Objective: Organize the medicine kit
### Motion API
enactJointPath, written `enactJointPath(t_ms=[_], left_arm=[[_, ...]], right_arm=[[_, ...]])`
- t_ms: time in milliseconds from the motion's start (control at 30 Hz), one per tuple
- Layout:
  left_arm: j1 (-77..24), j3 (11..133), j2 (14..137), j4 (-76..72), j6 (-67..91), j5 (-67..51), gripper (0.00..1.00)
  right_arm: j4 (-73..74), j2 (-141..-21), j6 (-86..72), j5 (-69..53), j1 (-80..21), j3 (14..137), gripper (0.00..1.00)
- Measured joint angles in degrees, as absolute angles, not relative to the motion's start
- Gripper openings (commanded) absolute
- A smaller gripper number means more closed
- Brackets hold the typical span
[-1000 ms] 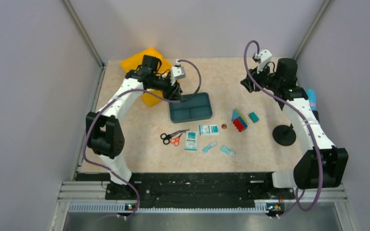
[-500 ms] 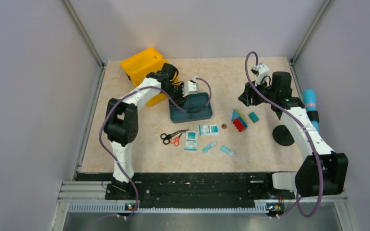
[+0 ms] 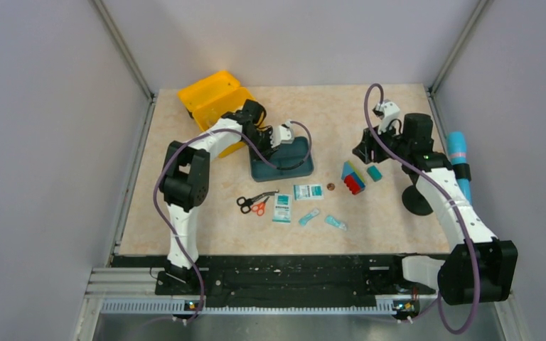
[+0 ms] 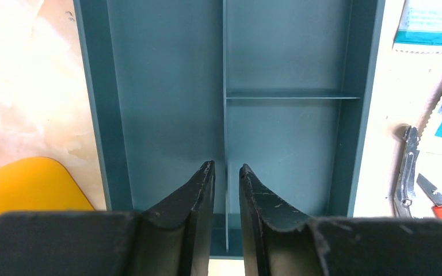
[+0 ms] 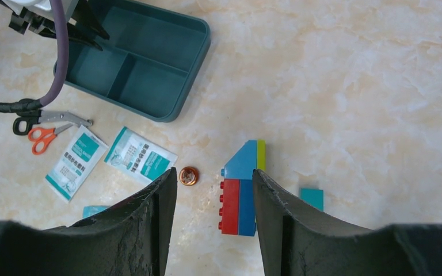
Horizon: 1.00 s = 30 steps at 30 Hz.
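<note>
The medicine kit (image 3: 210, 96), a bright yellow box with its lid open, stands at the back left; a corner of it shows in the left wrist view (image 4: 23, 190). The dark teal compartment tray (image 3: 306, 168) lies just right of it. My left gripper (image 3: 271, 142) is down in the tray (image 4: 161, 86). Its fingers straddle the tray's middle divider, with a narrow gap on each side (image 4: 225, 168). My right gripper (image 3: 367, 146) is open and empty, above the stack of coloured blocks (image 5: 240, 190); in the right wrist view (image 5: 214, 172) the blocks show between its fingers.
On the table in front of the tray lie scissors (image 3: 254, 203), two medicine packets (image 3: 307, 191), two small teal sachets (image 3: 309, 216) and a coin (image 3: 330, 186). A small teal block (image 3: 375, 172) lies right of the blocks. A black round base (image 3: 418, 202) and a blue cylinder (image 3: 457, 145) stand at the right edge.
My left arm has moved down into the teal tray. My right gripper has moved down towards the coloured blocks.
</note>
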<state>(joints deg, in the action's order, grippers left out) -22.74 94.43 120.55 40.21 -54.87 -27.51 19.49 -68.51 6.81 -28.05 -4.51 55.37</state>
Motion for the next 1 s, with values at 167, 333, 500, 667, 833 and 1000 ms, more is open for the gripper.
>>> enactJointPath(t_ms=[167,333,500,667,833,1000], left_arm=[[-23.4,94.4,120.6,39.7,-54.8,-26.5,0.31],[-24.8,94.4,122.5,39.6,-55.7,-24.5,0.23],[-25.6,96.9,124.3,41.2,-57.0,-23.1,0.00],[-25.6,97.2,124.2,43.4,-57.0,-24.4,0.00],[-25.6,97.9,120.7,44.9,-54.0,-26.0,0.00],[-25.6,104.6,112.8,45.5,-48.2,-24.9,0.00]], right_arm=[[19.5,-68.5,6.8,-28.1,-4.5,54.7,0.51],[19.3,-68.5,6.8,-28.2,-4.5,54.6,0.51],[19.2,-68.5,6.8,-28.1,-4.5,54.6,0.51],[18.8,-68.5,6.8,-27.9,-4.5,53.3,0.51],[18.9,-68.4,6.9,-27.6,-4.5,52.9,0.51],[18.9,-68.5,6.9,-27.2,-4.5,52.9,0.51]])
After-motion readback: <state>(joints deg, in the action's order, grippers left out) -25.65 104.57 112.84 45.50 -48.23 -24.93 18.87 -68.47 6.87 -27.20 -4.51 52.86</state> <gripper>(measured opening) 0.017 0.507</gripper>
